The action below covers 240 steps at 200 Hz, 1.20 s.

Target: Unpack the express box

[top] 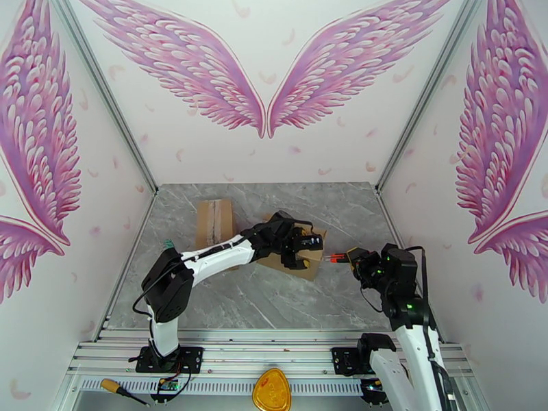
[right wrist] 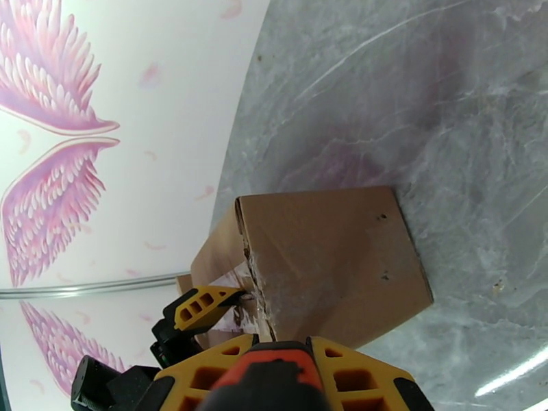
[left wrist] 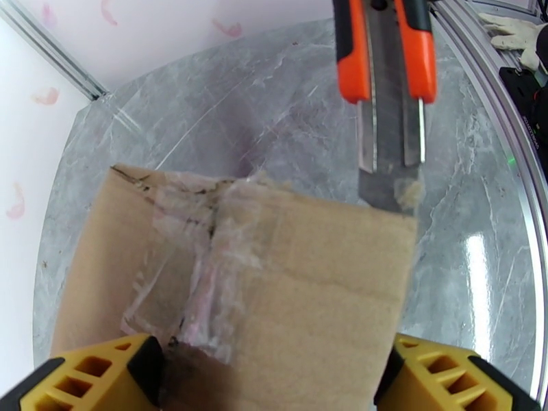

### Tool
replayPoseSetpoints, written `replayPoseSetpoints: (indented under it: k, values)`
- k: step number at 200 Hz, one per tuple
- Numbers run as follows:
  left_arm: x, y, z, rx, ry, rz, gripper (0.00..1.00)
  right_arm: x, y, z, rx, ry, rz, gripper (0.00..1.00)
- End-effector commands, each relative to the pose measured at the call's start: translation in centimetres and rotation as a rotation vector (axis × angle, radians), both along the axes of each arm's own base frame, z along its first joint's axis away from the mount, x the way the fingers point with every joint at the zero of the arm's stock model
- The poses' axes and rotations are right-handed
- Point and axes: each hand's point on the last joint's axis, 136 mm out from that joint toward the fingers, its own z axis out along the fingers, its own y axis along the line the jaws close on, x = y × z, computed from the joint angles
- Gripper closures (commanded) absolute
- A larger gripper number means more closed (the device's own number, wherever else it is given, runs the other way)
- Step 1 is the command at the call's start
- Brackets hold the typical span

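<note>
**Knife poised at box edge**
Right gripper (right wrist: 274,364) pinches the knife (left wrist: 387,97), its blade pointing lengthwise at the box's (left wrist: 294,282) right edge. Left gripper (left wrist: 274,385) is spread over the box's near end.

Pale booth with pink wing murals around a grey marble counter.

The back wall (top: 274,159) carries a pair of spread pink feathered wings (top: 205,70). The left wall (top: 103,220) and right wall (top: 438,220) bear more wings, with small pink petals scattered over the white. Silver aluminium posts (top: 109,97) run down both rear corners to the grey, white-veined marble counter (top: 274,306), whose near edge ends in a ribbed aluminium rail (top: 274,354). Bright light leaves a white glare streak (right wrist: 514,375) on the polished stone.
</note>
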Motion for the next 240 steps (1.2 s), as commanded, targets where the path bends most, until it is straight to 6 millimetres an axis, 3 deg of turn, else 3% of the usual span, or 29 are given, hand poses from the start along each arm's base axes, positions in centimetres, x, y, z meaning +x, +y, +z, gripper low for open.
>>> replayPoseSetpoints:
  k: [1,31,43,78,87,119,146,200,205,218,240]
  values:
    - [2.3,3.0,2.0,-0.001,-0.096,0.050,0.14,-0.1,-0.8,2.9,-0.071,-0.082,-0.003,1.00]
    - [1.9,4.2,1.4,0.042,-0.094,0.022,0.14,1.2,-2.3,5.4,-0.091,-0.196,-0.052,1.00]
    - [1.8,4.3,1.5,0.040,-0.097,0.007,0.12,1.9,-2.6,5.4,-0.088,-0.201,-0.050,1.00]
    - [1.6,3.3,4.7,-0.057,-0.098,0.004,0.06,5.4,-3.0,2.1,-0.073,-0.198,0.004,1.00]
    - [1.7,3.1,5.7,-0.085,-0.099,0.015,0.02,6.5,-3.2,0.5,-0.063,-0.161,0.015,1.00]
    - [1.4,3.1,8.7,-0.168,-0.094,0.050,0.01,9.7,-4.5,-3.4,-0.130,-0.113,0.033,1.00]
    - [1.4,3.9,9.6,-0.201,-0.051,0.130,0.01,12.3,-5.8,-6.8,-0.168,-0.072,0.037,1.00]
    - [2.3,6.8,11.0,-0.266,-0.036,0.350,0.01,17.3,-5.3,-12.3,-0.023,-0.028,0.103,0.93]
    - [2.0,7.3,9.7,-0.246,-0.020,0.366,0.01,17.6,-5.4,-12.9,-0.016,-0.018,0.106,0.93]
    - [1.9,8.1,10.0,-0.259,-0.014,0.402,0.01,18.1,-5.4,-13.7,-0.005,-0.007,0.108,0.91]
    - [1.8,9.5,10.3,-0.284,0.009,0.482,0.01,18.2,-5.9,-14.8,-0.038,0.048,0.105,0.69]
